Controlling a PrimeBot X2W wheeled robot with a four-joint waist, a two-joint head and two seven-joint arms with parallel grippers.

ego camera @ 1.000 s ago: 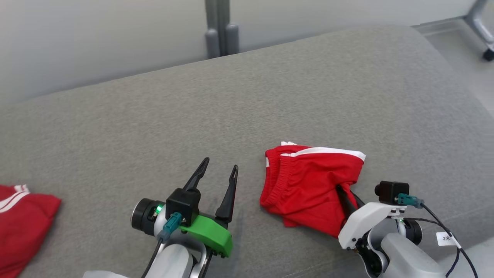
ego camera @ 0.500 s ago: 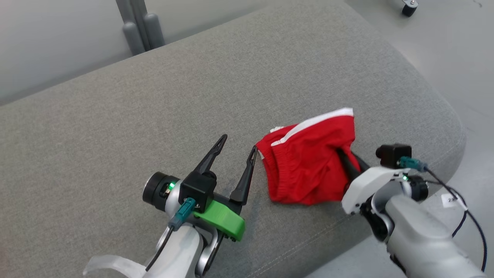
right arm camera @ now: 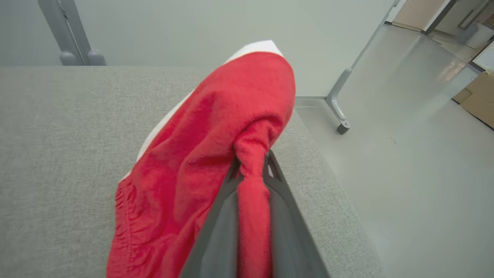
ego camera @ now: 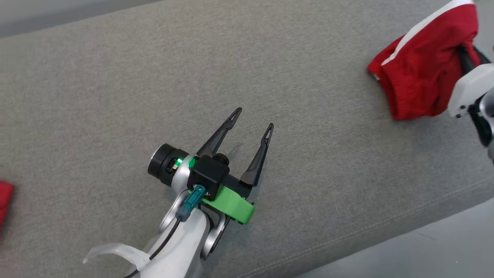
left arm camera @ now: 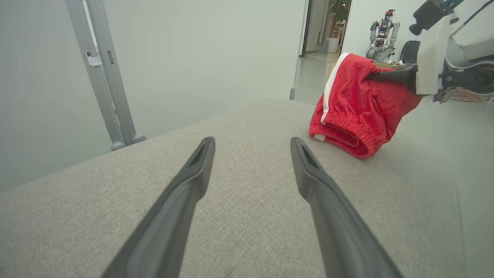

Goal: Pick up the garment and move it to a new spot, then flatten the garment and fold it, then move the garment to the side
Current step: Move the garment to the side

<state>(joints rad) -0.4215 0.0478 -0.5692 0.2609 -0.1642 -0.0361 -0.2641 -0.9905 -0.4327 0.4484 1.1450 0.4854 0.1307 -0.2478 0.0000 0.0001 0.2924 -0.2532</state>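
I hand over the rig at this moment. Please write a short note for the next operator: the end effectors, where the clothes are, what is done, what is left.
Left end effector: open, holding nothing, low over the grey cushion.
Right end effector: shut on bunched red shorts, raised at one end; the lower edge seems to rest on the cushion near its right end.
Other garment: a red corner at the head view's left edge, the rest cut off.
Done: shorts folded and picked up.
Left: set the folded shorts down at the right side.

Open left claw (ego camera: 251, 117) above grey couch (ego camera: 115, 96), right claw (ego camera: 466, 58) pinching white-banded red bundle (ego camera: 417, 73) at right edge
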